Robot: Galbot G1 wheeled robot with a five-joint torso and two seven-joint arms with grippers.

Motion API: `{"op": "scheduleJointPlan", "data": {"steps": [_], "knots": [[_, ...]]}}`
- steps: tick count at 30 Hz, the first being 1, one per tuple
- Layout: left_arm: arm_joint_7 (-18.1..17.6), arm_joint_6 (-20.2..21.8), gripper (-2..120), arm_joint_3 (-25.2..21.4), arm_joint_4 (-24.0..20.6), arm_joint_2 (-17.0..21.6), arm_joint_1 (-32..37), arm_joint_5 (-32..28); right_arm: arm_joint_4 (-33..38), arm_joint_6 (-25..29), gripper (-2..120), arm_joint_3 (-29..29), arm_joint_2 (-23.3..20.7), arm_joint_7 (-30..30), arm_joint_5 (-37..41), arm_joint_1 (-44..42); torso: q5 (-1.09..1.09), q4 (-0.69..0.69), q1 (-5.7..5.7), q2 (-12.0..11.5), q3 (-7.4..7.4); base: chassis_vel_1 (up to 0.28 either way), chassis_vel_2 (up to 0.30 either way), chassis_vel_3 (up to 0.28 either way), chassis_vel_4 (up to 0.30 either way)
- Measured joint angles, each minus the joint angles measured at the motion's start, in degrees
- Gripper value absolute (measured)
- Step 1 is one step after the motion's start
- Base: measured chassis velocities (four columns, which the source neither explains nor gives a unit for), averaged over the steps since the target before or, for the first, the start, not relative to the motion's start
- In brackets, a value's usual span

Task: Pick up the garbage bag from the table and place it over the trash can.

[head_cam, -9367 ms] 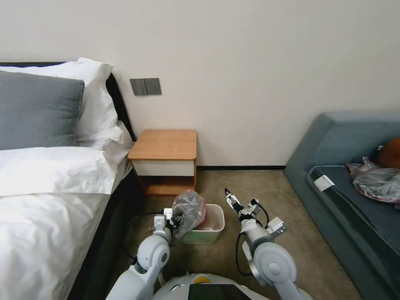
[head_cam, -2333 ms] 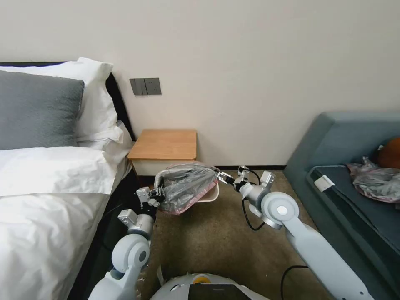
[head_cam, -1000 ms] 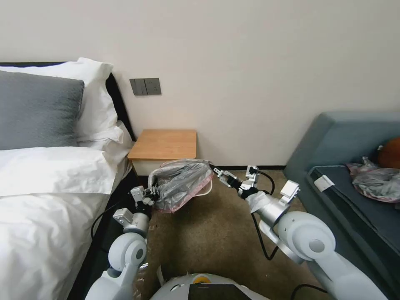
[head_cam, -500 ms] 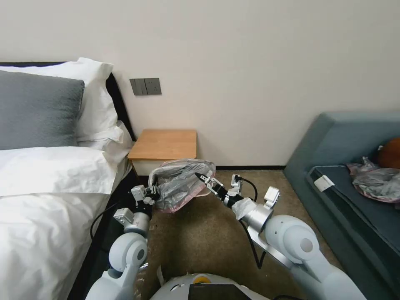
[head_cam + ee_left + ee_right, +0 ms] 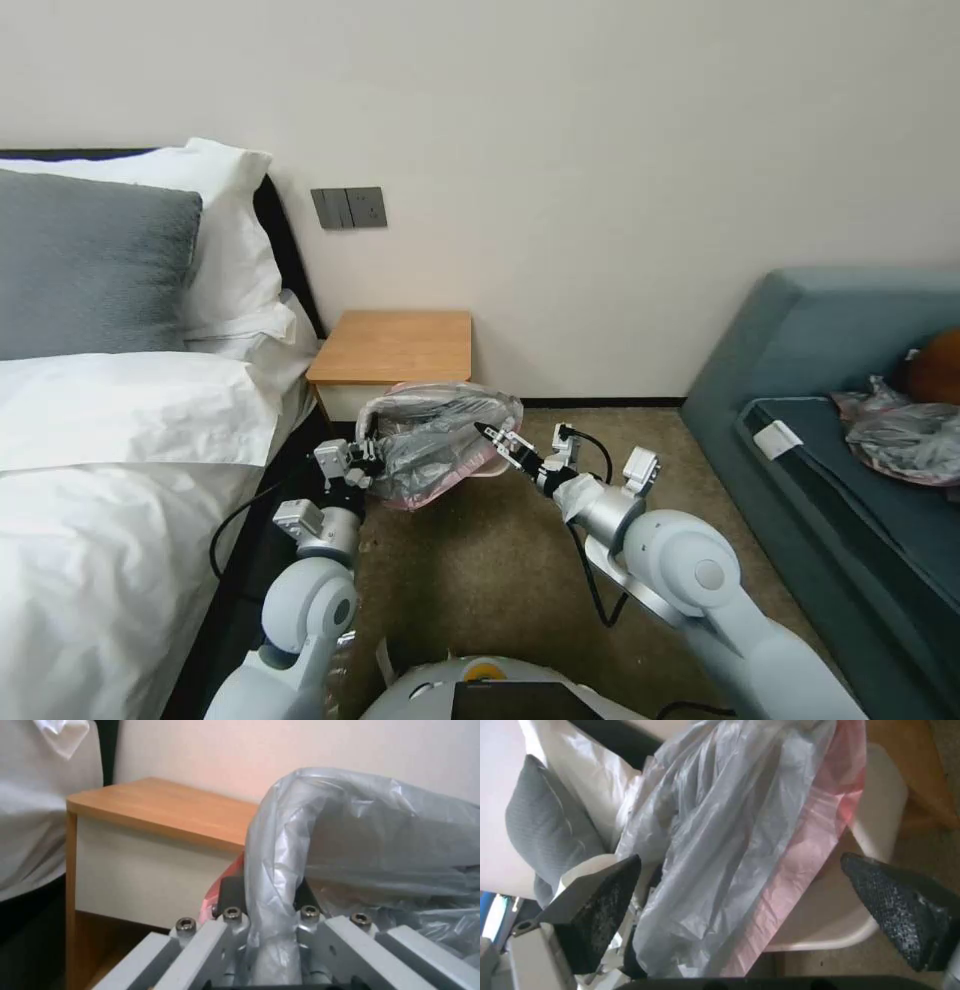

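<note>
The left gripper (image 5: 362,462) is pinching a gathered fold of the garbage bag (image 5: 440,440) tight between its fingers (image 5: 231,896), holding the film up just in front of the wooden surface (image 5: 395,346). The right gripper (image 5: 497,438) is standing with its fingers (image 5: 597,900) spread wide on either side of the bag's pink rim, gripping nothing. Beneath them the trash can (image 5: 880,817) is hanging from the left gripper above the carpet, its cream rim peeking past the film.
</note>
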Motion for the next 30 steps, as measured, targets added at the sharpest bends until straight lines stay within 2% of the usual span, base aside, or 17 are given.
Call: {"op": "scheduleJointPlan", "data": {"steps": [15, 23, 25, 29, 30], "knots": [[0.1, -0.1, 3, 0.5, -1.1, -0.3, 0.9, 1.2, -0.8, 0.1, 100, -3.1, 2.1, 0.3, -2.5, 1.6, 0.00, 0.00, 0.00, 0.0, 0.00, 0.000, 0.000, 0.000, 0.000], [0.1, 0.0, 3, 0.6, -1.4, -0.4, 1.1, 0.8, -1.2, 0.1, 100, -3.9, 2.9, -2.1, -4.7, 1.5, 0.00, 0.01, 0.00, 0.0, 0.00, 0.000, 0.000, 0.000, 0.000], [0.1, 0.1, 3, 0.6, -1.4, -0.4, 1.1, 0.6, -1.2, 0.1, 98, -4.0, 2.9, -2.5, -5.1, 1.5, 0.00, 0.00, 0.00, 0.0, 0.00, 0.000, 0.000, 0.000, 0.000], [-0.3, 0.8, 3, 0.6, -1.6, -0.8, 1.3, -0.4, -1.0, 0.1, 81, -4.1, 2.6, -4.0, -6.7, 0.9, 0.00, 0.00, 0.00, 0.0, 0.00, 0.000, 0.000, 0.000, 0.000], [-0.3, 0.8, 3, 0.6, -1.6, -0.8, 1.3, -0.4, -1.0, 0.1, 81, -4.1, 2.6, -4.0, -6.7, 0.9, 0.00, 0.00, 0.00, 0.0, 0.00, 0.000, 0.000, 0.000, 0.000]]}}
